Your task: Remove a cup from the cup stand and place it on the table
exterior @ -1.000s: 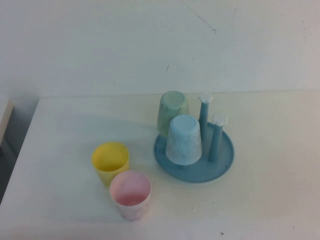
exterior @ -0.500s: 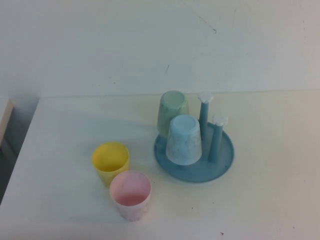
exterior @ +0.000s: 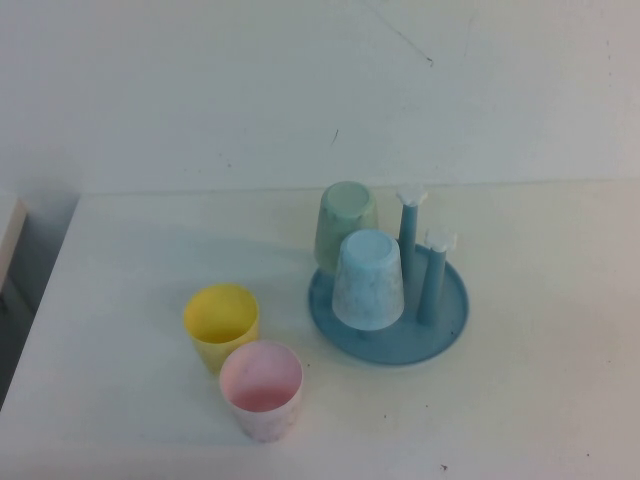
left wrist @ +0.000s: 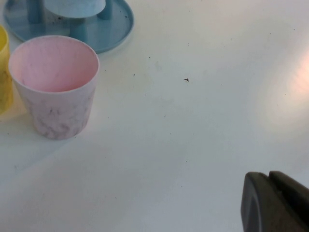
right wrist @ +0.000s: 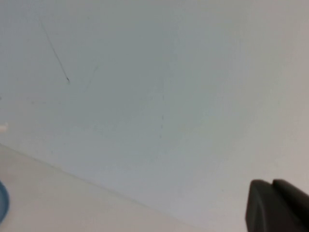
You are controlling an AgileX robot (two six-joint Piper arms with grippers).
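Observation:
The pale pink speckled cup (exterior: 261, 390) stands upright on the white table (exterior: 540, 380), in front of the yellow cup (exterior: 221, 325) and left of the cup stand (exterior: 452, 300). It also shows in the left wrist view (left wrist: 54, 87). My left gripper (left wrist: 269, 176) is shut and empty, above bare table and well apart from the cup. My right gripper (right wrist: 273, 183) is shut and empty, facing the wall. Neither gripper shows in the high view.
On the stand, a light blue cup (exterior: 368, 280) and a pale green cup (exterior: 345, 225) sit upside down. Two white-tipped pegs (exterior: 411, 230) stand bare. The table's left edge drops off near a dark gap (exterior: 15, 300). A wall rises behind.

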